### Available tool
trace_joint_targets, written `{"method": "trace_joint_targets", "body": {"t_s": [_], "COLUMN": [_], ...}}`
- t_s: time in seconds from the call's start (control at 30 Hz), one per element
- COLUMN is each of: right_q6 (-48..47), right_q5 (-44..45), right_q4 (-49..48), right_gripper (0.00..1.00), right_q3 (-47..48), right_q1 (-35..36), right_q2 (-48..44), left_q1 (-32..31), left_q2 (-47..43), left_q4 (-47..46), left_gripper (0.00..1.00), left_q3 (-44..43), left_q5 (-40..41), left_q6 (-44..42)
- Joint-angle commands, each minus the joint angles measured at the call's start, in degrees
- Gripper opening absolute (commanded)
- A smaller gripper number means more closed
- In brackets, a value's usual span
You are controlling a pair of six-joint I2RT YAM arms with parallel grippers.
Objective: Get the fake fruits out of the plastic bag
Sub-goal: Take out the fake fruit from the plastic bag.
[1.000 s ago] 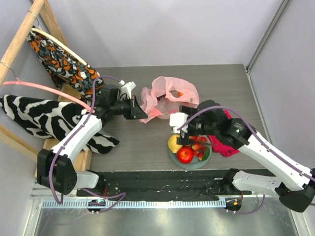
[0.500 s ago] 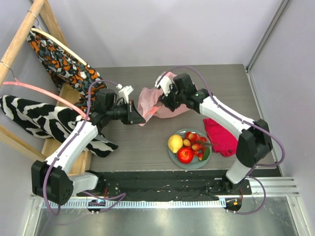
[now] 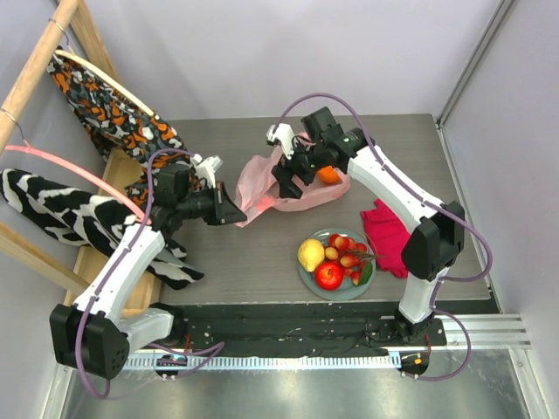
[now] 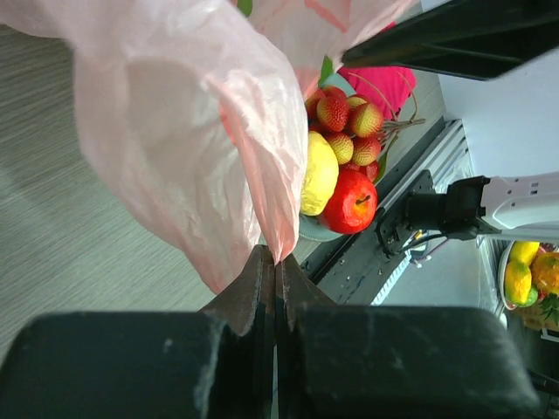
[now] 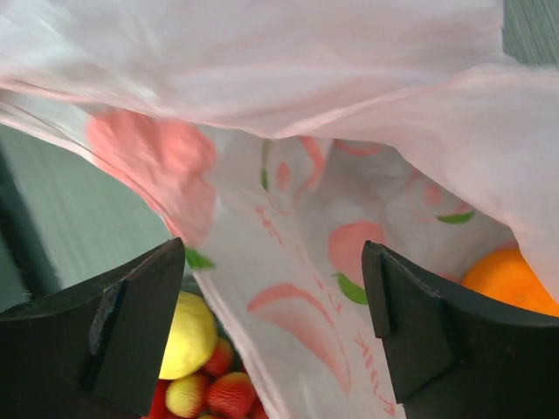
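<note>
The pale-pink plastic bag (image 3: 301,194) lies at mid-table, printed with peaches. My left gripper (image 3: 232,212) is shut on its left edge, seen up close in the left wrist view (image 4: 275,258), and holds the film (image 4: 192,131) stretched. My right gripper (image 3: 291,177) hovers open over the bag's mouth. Its wide-apart fingers (image 5: 131,332) straddle the film (image 5: 297,262) without pinching it. An orange fruit (image 3: 328,175) (image 5: 511,281) lies inside the bag. On the grey-green plate (image 3: 345,297) rest a yellow lemon (image 3: 310,254), a red apple (image 3: 329,276) and small red-yellow cherries (image 3: 349,254).
A folded magenta cloth (image 3: 386,236) lies right of the plate. A wooden rack (image 3: 48,61) with patterned (image 3: 105,109) and zebra-striped fabric (image 3: 61,214) stands along the table's left side. Grey walls close in the back and right.
My right arm swung from above the plate up to the bag and now stands open over its mouth. My left gripper drew the bag's edge slightly left.
</note>
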State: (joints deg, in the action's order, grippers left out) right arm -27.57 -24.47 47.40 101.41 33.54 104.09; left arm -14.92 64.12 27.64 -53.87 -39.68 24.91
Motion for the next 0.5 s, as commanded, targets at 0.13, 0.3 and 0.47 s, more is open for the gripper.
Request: {"method": "trace_joint_targets", "body": {"t_s": [0.13,0.3,0.47], "right_q6": [8.9,2.1,1.1], "right_q5": [0.9,7.7,21.1], "right_q4": [0.5,3.4,2.6], "right_gripper": [0.65,0.51,0.41], "right_q3": [8.4,6.4,5.4], "right_q1": [2.0,2.9,2.8], "right_q2": [2.1,5.9,10.6], "left_q1": [2.6,3.4,3.9], "left_q2": [0.0,-1.4,-5.3], "left_q4": [-2.1,4.1,16.6], "left_gripper": [0.0,0.0,0.0], "left_q3": [-0.4,-5.7,-13.4], "left_q5": [-0.2,-2.0,-3.1], "left_q6": [-0.8,-7.3,-14.4]}}
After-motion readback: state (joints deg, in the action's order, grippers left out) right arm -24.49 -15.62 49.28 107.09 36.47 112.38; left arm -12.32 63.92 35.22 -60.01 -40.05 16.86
